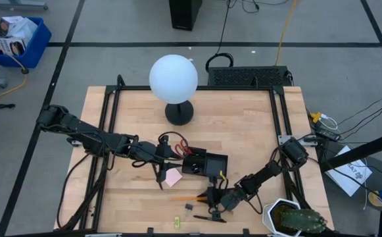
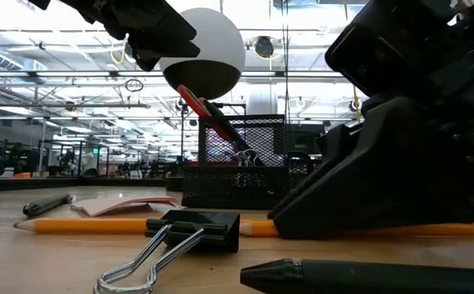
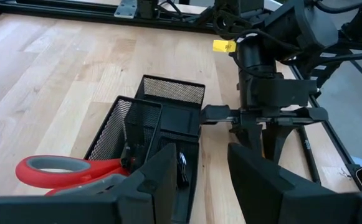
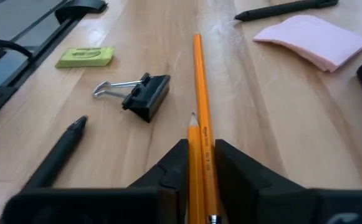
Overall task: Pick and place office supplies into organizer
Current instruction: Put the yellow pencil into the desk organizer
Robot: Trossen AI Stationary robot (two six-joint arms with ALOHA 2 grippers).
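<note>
The black mesh organizer (image 1: pixel 207 163) stands mid-table. The red-handled scissors (image 3: pixel 56 169) stick into it, blades down and handles leaning out (image 2: pixel 197 104). My left gripper (image 3: pixel 202 154) hovers open above the organizer, touching nothing. My right gripper (image 4: pixel 200 148) is low on the table, shut on two orange pencils (image 4: pixel 198 81). Lying on the wood are the pink sticky-note pad (image 4: pixel 314 38), a black binder clip (image 4: pixel 144 96), the yellow-green piece (image 4: pixel 84 57), and black pens (image 4: pixel 56 155) (image 4: pixel 286 7). My right gripper pinches two orange pencils side by side between its fingers, the long one (image 4: pixel 204 158) and a shorter one whose tip (image 4: pixel 193 118) ends just ahead. It slants down from the table's right. The long pencil (image 2: pixel 98 225) lies flat on the table.
A white globe lamp on a round black base (image 1: pixel 173 79) stands at the far middle. A potted plant (image 1: pixel 294 218) sits at the near right corner. Bare wood (image 1: pixel 250 125) lies right of the lamp.
</note>
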